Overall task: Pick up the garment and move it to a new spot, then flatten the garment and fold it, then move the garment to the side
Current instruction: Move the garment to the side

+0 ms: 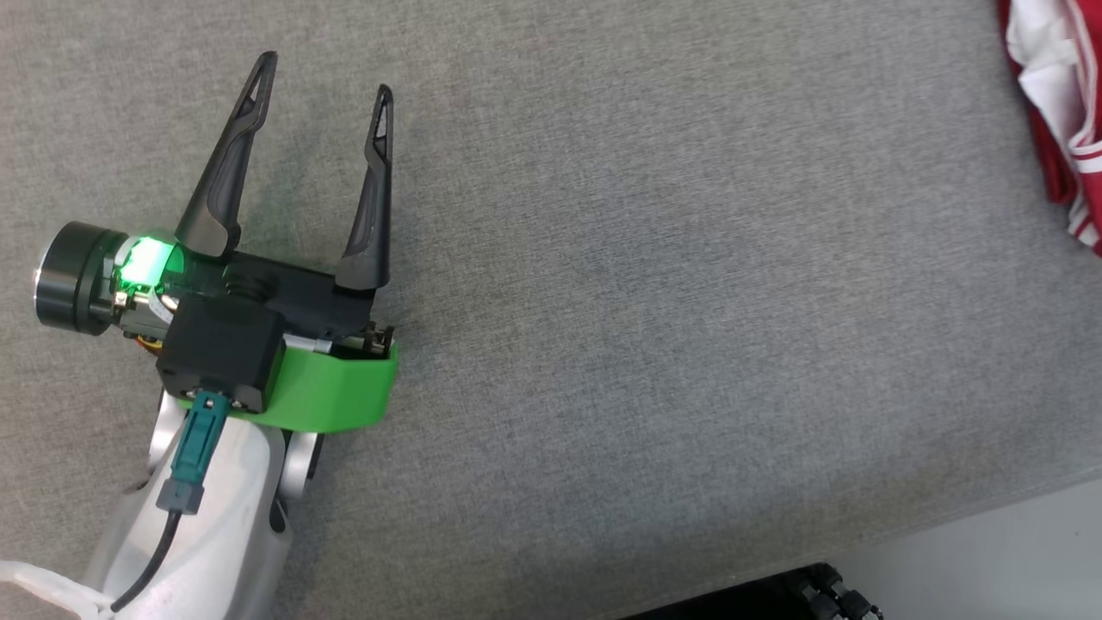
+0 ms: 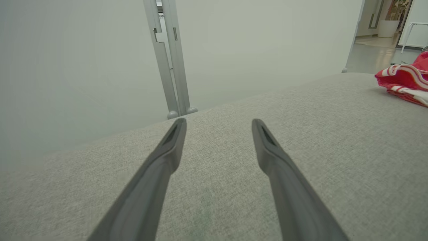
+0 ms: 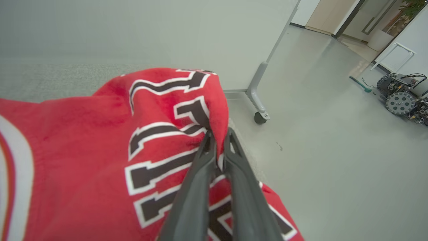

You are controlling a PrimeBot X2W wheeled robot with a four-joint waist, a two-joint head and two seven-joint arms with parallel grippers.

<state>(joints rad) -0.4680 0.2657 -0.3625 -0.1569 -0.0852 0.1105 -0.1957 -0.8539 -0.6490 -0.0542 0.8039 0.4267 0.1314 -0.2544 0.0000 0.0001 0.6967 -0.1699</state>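
Evidently soft, light, floppy red jersey (image 3: 100, 150); right gripper (image 3: 219, 137) pinches bunched fold. Left gripper (image 1: 325, 73) spread, empty, above grey tabletop (image 1: 689, 301). Likely best second hold: free hem edge.

The garment (image 1: 1052, 103) is red with white stripes and panels. In the head view it lies crumpled in a heap at 2 o'clock, at the far right of the grey surface (image 1: 646, 301). In the left wrist view it lies bunched at 2 o'clock. Up close it shows black, white-edged lettering, and a raised fold is pinched in the right gripper (image 3: 219, 139).
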